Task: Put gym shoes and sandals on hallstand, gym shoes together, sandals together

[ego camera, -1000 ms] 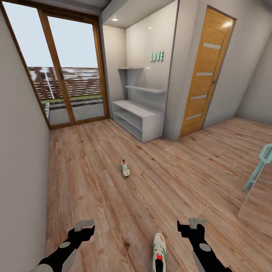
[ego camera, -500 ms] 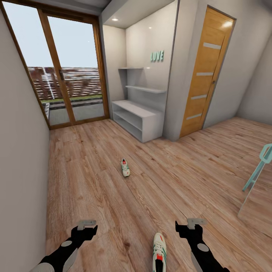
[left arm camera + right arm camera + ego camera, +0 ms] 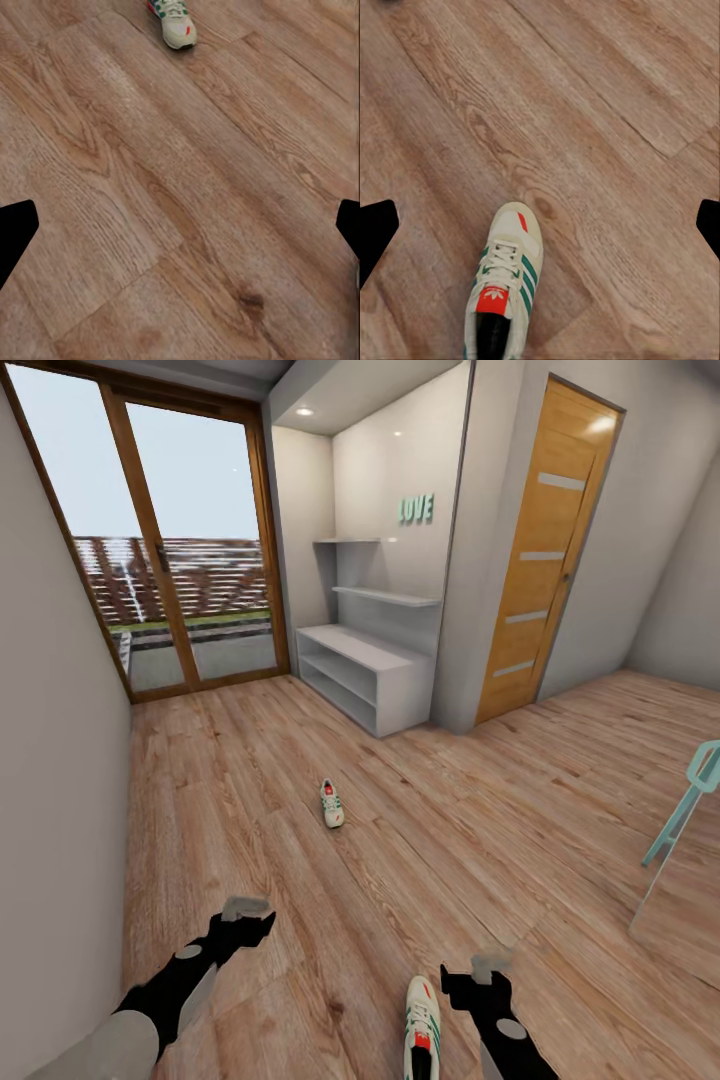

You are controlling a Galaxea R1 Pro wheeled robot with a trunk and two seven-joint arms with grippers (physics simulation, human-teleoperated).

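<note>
Your black right gripper (image 3: 478, 972) hangs just beside the near cream-white sneaker with green stripes and a red-orange tongue (image 3: 422, 1026), jaws spread wide with nothing in them, toe of that shoe between the tips in the wrist view. The black left gripper (image 3: 250, 916) is wide and empty too, over bare light brown wood-plank floor (image 3: 300, 840). The second matching sneaker (image 3: 332, 803) lies mid-corridor, well apart from the white-grey low shelf unit (image 3: 365, 675) by the glass door.
</note>
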